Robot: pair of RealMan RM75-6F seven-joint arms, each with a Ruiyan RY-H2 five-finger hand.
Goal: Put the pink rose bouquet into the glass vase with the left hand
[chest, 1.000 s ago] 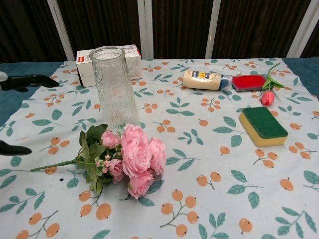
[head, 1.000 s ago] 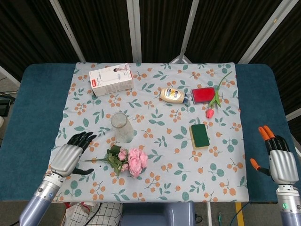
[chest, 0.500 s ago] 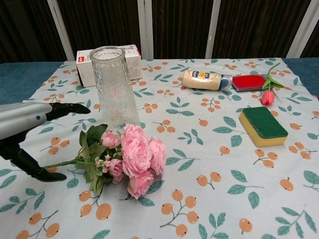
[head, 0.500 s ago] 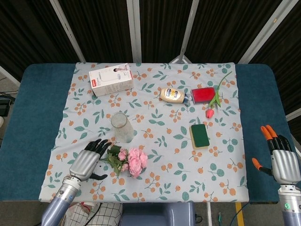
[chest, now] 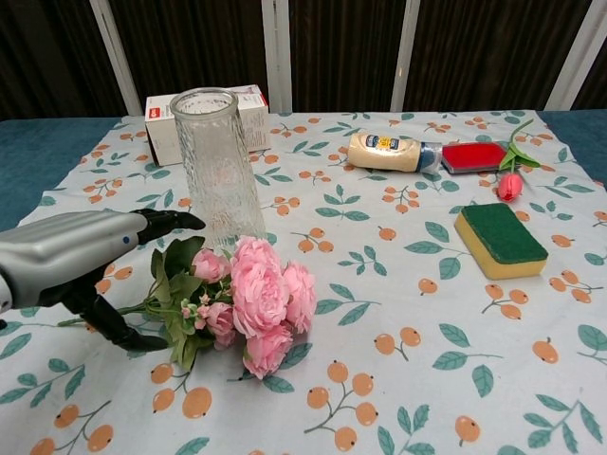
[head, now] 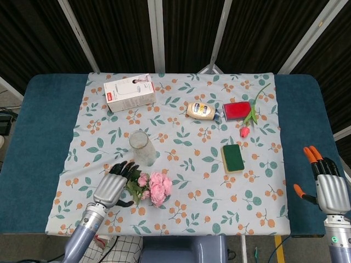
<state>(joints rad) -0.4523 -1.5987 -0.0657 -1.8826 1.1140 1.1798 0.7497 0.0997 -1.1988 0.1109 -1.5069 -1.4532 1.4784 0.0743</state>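
The pink rose bouquet [head: 153,188] [chest: 248,300] lies on the floral tablecloth, blooms to the right and green stem pointing left. Just behind it the empty glass vase [head: 140,148] [chest: 218,168] stands upright. My left hand [head: 113,185] [chest: 81,261] hovers over the bouquet's stem, fingers spread above the leaves and thumb on the near side of the stem; it grips nothing. Far off at the table's right edge, my right hand [head: 327,187] is open and empty; the chest view does not show it.
A white box [head: 129,92] stands at the back left. A mayonnaise bottle [head: 202,110], a red sponge [head: 237,110] and a pink tulip [head: 249,120] lie at the back right. A green sponge [head: 232,158] rests right of centre.
My left hand has slid to the right across the cloth, from beside the stem's end to over the stem and leaves. Bouquet, vase and right hand have stayed put.
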